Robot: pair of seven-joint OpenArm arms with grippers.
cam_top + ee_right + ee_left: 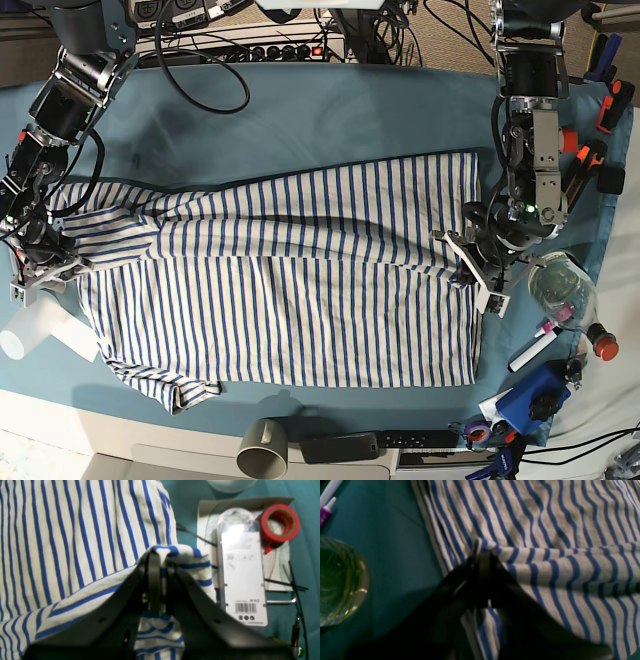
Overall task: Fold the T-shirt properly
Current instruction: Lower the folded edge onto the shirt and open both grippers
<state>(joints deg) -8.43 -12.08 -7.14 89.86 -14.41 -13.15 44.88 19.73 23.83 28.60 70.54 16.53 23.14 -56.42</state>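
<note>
The large soft white T-shirt with thin blue stripes point(290, 290) is spread flat across the middle of the desk covered by a plain teal cloth point(300, 115), its length running from one side of the base view to the other, with a short sleeve bunched near the front edge of the desk on that view's left. The left pincer point(482, 555) is seen closed on a raised fold of the striped fabric at the shirt's edge on the right of the base view; in the left wrist view the cloth is pinched between the dark jaws and pulled into a ridge that runs away to the right. The right pincer point(161, 557) is likewise clamped on the T-shirt, at its opposite end on the left of the base view, where a small hump of striped cloth is gripped between the two black jaws. Beside the left pincer, a clear round glass vessel point(340, 582) stands on the teal cloth, just apart from the shirt's edge, and a purple-and-white marker point(326, 511) lies beyond it. Near the right pincer, a white packaged item with a barcode point(242, 572) and a red roll of tape point(280, 523) are seen lying just beside the shirt.
</note>
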